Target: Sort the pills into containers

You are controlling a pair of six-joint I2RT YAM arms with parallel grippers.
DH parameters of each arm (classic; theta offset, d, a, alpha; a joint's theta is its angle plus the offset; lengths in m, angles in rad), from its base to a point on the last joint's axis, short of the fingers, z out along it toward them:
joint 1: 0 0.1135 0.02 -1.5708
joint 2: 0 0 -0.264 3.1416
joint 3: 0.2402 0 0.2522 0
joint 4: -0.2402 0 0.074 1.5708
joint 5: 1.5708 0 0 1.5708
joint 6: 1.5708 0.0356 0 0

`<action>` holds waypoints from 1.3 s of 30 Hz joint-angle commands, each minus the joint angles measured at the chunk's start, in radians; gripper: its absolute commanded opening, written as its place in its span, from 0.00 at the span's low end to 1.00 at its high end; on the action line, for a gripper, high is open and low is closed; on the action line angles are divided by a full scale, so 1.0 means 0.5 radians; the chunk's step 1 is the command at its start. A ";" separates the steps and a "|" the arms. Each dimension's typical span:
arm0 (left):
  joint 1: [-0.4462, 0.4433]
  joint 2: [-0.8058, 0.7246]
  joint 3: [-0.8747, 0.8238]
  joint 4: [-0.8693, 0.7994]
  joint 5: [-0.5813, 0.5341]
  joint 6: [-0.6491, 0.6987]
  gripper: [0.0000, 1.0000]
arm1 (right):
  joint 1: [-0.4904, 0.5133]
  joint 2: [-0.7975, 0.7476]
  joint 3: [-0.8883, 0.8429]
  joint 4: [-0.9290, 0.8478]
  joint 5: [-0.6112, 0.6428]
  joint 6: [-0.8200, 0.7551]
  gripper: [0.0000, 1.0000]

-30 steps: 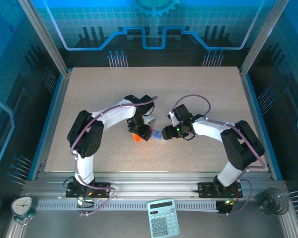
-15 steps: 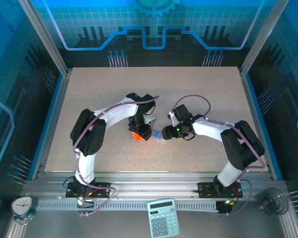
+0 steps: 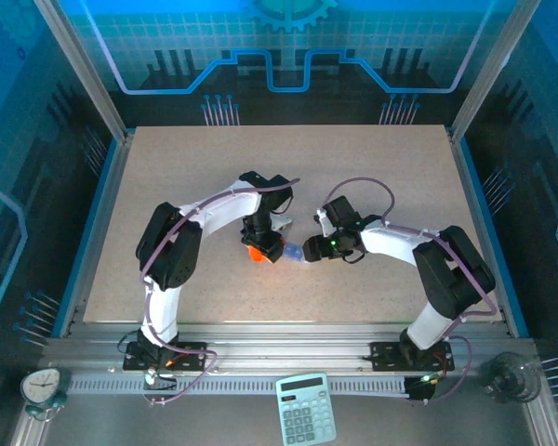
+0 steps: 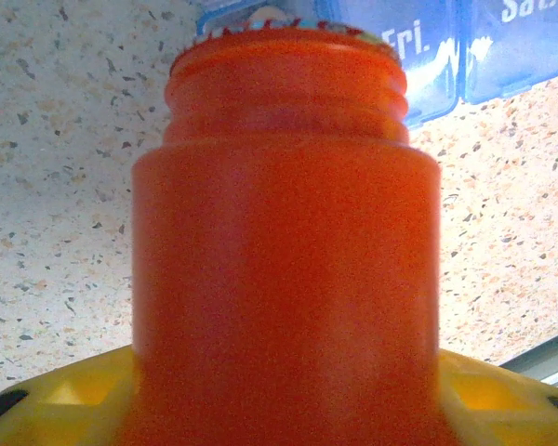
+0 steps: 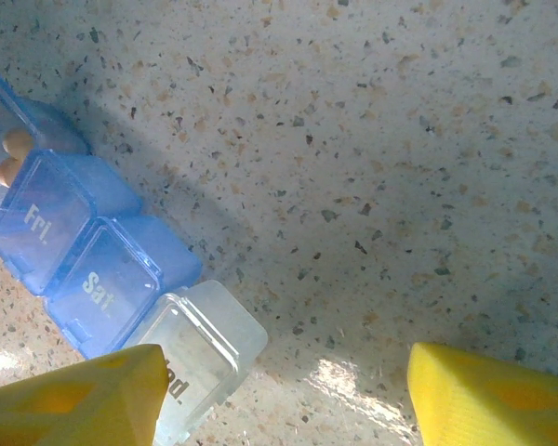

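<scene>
Top external: left arm's elbow shifted slightly rightward against the earlier frame; orange bottle (image 3: pixel 257 253) and pill box (image 3: pixel 296 252) unmoved, mid-table. Left gripper (image 3: pixel 263 242): clamped on the bottle, which is smooth orange plastic, cylindrical, threaded neck uncapped, mouth at the box. Right gripper (image 5: pixel 284 390): yellow fingers (image 5: pixel 74 395) apart over speckled table (image 5: pixel 372 139). Compartments (image 5: pixel 84 251): translucent blue, square-lidded, lettered "Fri.", "Sat."; end one clear.

We bend both arms inward, wrists nearly meeting. Our left gripper (image 3: pixel 263 249) is clamped on an orange bottle (image 4: pixel 284 260), a yellow finger on either side. Our right gripper (image 5: pixel 284 372) points downward, jaws spread wide.
</scene>
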State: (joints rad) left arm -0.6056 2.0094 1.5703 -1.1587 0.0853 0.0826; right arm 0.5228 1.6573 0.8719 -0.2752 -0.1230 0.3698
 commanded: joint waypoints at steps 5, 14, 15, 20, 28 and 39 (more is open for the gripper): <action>-0.012 0.028 -0.021 -0.035 -0.043 0.010 0.11 | 0.034 0.041 -0.059 -0.063 0.019 0.010 0.70; -0.007 -0.084 -0.168 0.138 -0.045 -0.025 0.10 | 0.037 0.048 -0.059 -0.065 0.028 0.008 0.70; -0.007 -0.098 -0.187 0.159 -0.044 -0.030 0.10 | 0.035 0.051 -0.059 -0.066 0.028 0.007 0.70; -0.006 -0.181 -0.302 0.285 -0.039 -0.051 0.08 | 0.036 0.056 -0.053 -0.065 0.028 0.013 0.70; -0.004 -0.320 -0.510 0.527 -0.022 -0.112 0.07 | 0.034 0.060 -0.045 -0.078 0.034 0.014 0.70; -0.004 -0.553 -0.853 0.951 0.020 -0.191 0.05 | 0.037 0.054 -0.047 -0.078 0.031 0.020 0.70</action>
State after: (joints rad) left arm -0.6071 1.7763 1.1831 -0.7521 0.0864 0.0196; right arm 0.5236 1.6592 0.8696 -0.2676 -0.1310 0.3767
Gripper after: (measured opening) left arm 0.533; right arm 0.701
